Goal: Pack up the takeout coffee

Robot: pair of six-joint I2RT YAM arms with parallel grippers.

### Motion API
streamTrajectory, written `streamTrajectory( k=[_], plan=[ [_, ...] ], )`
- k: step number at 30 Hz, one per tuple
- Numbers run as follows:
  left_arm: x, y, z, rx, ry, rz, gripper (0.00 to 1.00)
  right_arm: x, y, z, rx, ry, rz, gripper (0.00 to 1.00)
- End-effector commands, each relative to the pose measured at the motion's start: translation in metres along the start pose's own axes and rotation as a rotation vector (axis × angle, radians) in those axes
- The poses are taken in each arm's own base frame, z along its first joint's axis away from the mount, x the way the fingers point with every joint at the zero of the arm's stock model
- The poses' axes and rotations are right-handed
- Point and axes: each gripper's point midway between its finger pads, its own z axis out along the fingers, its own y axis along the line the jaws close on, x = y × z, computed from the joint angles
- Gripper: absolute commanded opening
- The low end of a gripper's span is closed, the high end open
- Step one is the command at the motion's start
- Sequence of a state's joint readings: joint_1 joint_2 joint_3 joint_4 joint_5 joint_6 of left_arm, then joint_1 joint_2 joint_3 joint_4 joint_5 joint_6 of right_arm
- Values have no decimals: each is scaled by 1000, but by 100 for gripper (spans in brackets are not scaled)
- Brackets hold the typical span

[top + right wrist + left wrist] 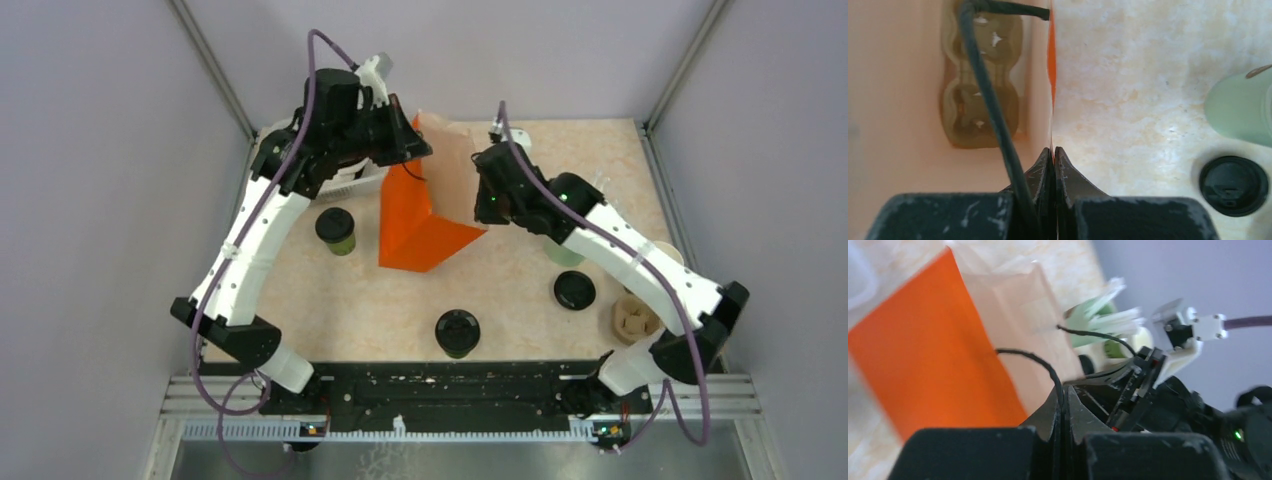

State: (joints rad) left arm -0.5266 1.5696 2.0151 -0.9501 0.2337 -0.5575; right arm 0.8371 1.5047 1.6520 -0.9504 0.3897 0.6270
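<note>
**Both claws pinching bag rim, cups not packed yet**

Near edge: one small dark green paper cup with round black plastic lid (457, 332) stands upright on the beige marble-pattern table (380, 310), well apart from the bag. Right of it lies a flat black plastic lid (575, 290); can't tell if a cup is under it. Beside that is a tan moulded pulp carrier (635, 322).

Mid table: second dark green lidded cup (336, 230), upright, just left of the bag. The pale mint tumbler of white straws (565, 250) is half hidden under the right arm.

Further back: the orange paper bag (420, 225), mouth open, looks tilted. The right claw (1053, 152) is clamped tight on its right rim edge. The left claw (1063, 395) is pressed together at the far-left rim, right where the black cord handle (1038, 362) runs in; it may hold cord and paper or cord alone. A brown moulded shape shows deep in the bag, unclear what.

Risks, as a judgement:
- Both claws are busy, so freeing one for a cup could let the bag sag or tip.
- Spreading the rims too hard could tear thin paper.
- A cord-only grip could slip.
- The left arm could knock the cup beside the bag.
</note>
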Motion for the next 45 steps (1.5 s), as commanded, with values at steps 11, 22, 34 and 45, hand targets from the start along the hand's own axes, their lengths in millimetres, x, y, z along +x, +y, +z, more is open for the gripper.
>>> streamTrajectory(
  k=[11, 22, 34, 45],
  plan=[
    [-6, -37, 7, 251, -57, 62, 0, -27, -6, -12, -143, -294, 174, 0],
    [-11, -51, -38, 378, -299, 170, 0, -98, -12, -49, -159, -752, -79, 0],
    [-21, -58, -58, 395, -389, 208, 0, -116, 10, -73, -240, -844, -169, 0],
    [5, -39, 8, 351, 39, -121, 0, -77, 18, -13, -273, -461, 59, 0]
  ],
)
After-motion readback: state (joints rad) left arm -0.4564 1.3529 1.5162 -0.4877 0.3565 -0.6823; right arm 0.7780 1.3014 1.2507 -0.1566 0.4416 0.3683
